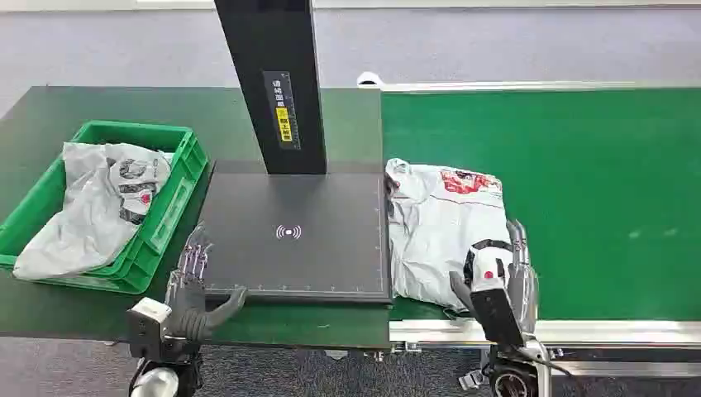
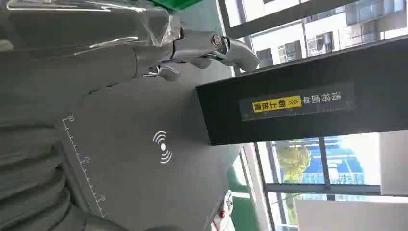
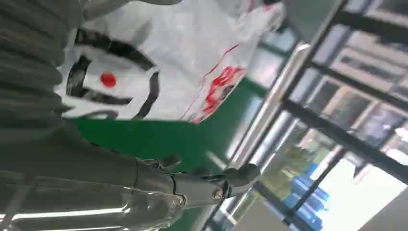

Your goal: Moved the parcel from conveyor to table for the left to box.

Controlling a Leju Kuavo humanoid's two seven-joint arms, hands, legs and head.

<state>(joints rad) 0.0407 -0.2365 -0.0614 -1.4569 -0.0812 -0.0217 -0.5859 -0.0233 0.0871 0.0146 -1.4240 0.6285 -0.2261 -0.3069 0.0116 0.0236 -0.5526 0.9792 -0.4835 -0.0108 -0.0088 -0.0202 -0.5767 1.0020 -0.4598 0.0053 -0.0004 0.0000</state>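
Note:
A white-grey parcel (image 1: 438, 227) with red and black print lies on the green conveyor (image 1: 579, 182), touching the right edge of the dark scanner plate (image 1: 289, 248). My right hand (image 1: 500, 285) is at the parcel's near right corner, fingers straight along its side and thumb apart on the near edge. The black-printed corner with a red dot lies against the palm. In the right wrist view the parcel (image 3: 183, 57) sits close over my hand (image 3: 120, 192), whose fingers stay stretched out. My left hand (image 1: 192, 289) rests open at the plate's near left corner.
A green crate (image 1: 169, 207) on the dark green table (image 1: 33, 124) at the left holds another grey parcel (image 1: 99, 198). A black post (image 1: 277, 83) rises from the plate's far edge. The conveyor's metal rail (image 1: 595, 331) runs along the near side.

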